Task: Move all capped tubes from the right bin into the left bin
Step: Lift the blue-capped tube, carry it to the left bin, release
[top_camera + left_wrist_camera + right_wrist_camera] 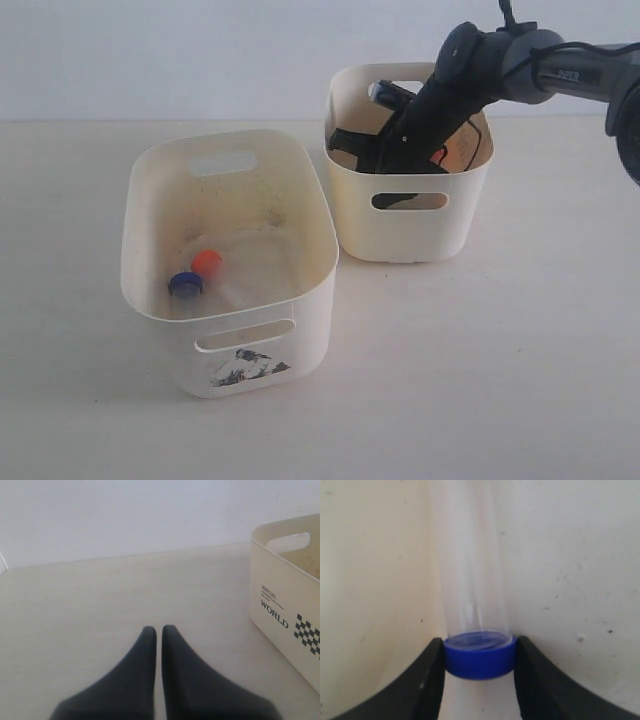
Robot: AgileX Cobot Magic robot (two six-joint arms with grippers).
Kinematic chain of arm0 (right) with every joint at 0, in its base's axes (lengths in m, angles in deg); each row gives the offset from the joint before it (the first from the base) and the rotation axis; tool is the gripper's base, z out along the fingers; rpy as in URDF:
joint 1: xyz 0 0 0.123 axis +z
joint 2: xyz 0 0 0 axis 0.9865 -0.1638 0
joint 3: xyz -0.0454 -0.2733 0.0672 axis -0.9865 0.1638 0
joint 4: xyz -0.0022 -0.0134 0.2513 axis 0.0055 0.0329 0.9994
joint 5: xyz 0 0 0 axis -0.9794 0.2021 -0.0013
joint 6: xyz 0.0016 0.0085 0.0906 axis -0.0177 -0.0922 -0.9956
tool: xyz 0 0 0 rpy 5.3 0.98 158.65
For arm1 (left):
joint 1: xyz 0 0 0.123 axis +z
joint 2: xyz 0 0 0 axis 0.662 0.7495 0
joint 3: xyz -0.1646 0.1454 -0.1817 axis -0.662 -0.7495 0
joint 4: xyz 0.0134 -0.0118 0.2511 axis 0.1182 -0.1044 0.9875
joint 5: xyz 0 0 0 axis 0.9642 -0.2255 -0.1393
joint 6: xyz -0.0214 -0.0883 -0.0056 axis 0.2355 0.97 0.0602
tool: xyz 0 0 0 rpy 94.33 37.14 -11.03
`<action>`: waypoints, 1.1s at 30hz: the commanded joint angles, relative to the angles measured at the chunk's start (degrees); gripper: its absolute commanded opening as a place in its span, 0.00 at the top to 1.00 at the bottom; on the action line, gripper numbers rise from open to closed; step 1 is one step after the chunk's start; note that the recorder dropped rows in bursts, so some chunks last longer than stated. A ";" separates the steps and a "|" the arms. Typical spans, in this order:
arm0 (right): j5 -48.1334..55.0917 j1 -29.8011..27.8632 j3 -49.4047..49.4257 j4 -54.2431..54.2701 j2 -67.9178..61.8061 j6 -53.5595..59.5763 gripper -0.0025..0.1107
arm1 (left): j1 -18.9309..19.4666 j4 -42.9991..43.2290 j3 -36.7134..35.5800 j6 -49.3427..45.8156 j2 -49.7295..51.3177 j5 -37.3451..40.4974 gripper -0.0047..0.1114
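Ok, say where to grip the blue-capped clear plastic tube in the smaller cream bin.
Take the clear plastic tube by its blue screw cap, coming end-on from the cap side: the cap faces the right tool, whose fingers sit either side of it.

On the outer wall of the left bin I read the word "WORLD" in black capitals. The small lines above it are too fine to read. The black sticker on its front is smudged and unreadable. The white letters on the right arm are blurred.
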 commanded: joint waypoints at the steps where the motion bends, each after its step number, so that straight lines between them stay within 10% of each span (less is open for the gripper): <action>1: -1.28 -0.16 0.38 -1.69 2.14 0.27 0.98 | 0.06 -0.64 0.21 0.66 -0.10 -0.54 0.92; 24: 14.64 -0.09 0.38 -10.33 29.41 -2.21 0.98 | 0.06 -0.64 0.21 0.66 -0.10 -0.54 0.92; 33: 17.47 14.14 5.46 -10.12 39.49 -2.72 0.98 | 0.06 -0.64 0.21 0.66 -0.10 -0.54 0.92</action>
